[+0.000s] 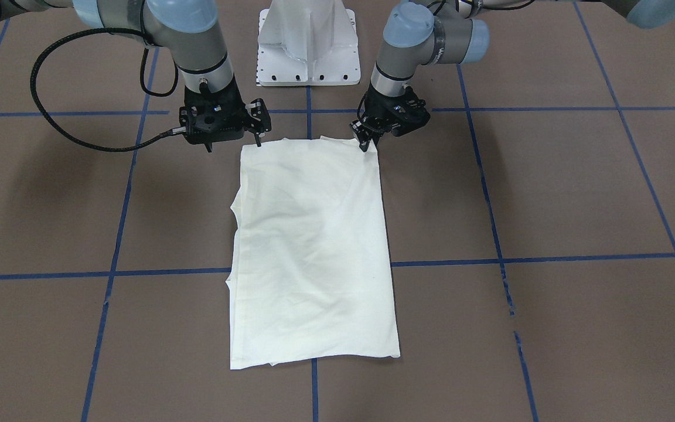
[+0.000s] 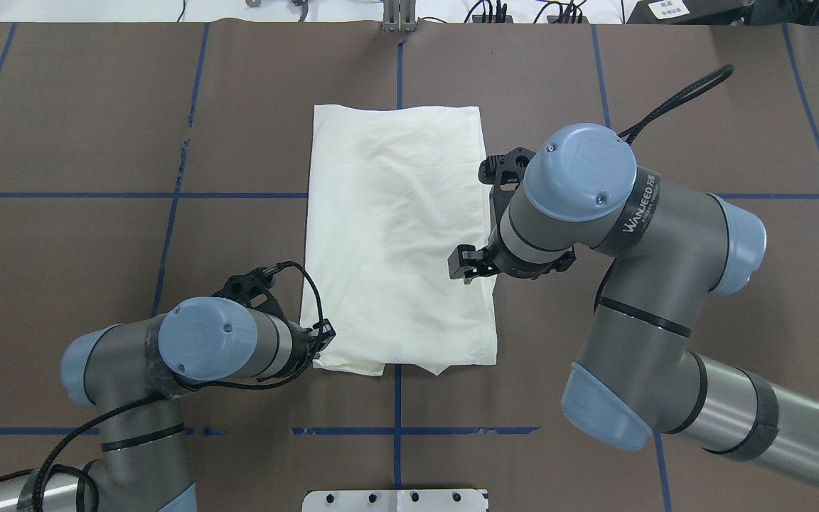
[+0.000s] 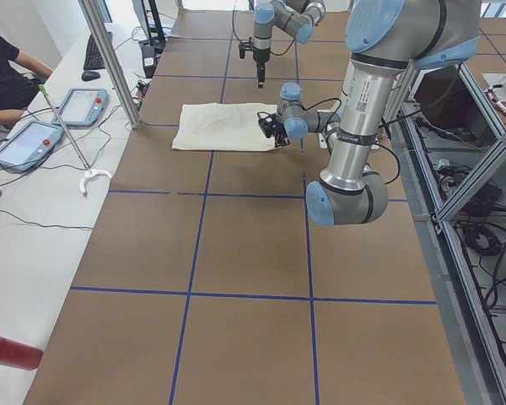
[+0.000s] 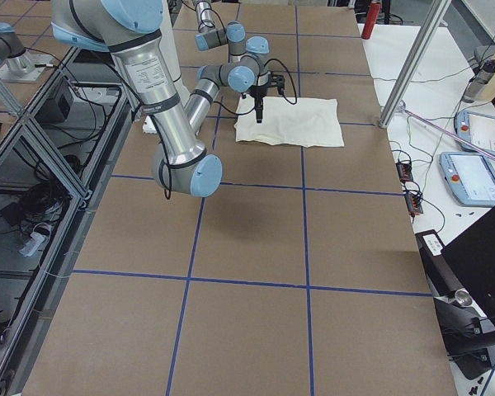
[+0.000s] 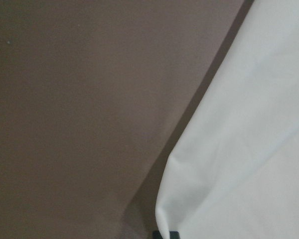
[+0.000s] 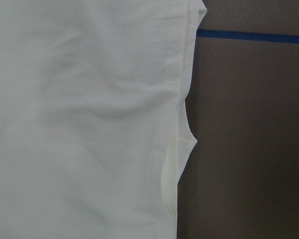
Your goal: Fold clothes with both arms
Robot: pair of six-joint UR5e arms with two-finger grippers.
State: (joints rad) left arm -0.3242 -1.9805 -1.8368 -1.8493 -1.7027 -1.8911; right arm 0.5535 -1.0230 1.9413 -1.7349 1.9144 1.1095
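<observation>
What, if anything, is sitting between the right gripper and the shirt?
Nothing visible. The right gripper hangs open above the T-shirt's side edge near the robot's end, with only air beneath its fingers. The left gripper is at the opposite corner, clear of that path, and nothing lies on the cloth.

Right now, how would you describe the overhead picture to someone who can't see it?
A cream shirt, folded into a long rectangle, lies on a brown table with blue tape lines. The grey left arm has the left claw at the shirt's near left corner; the right arm has the right claw over its right edge.
</observation>
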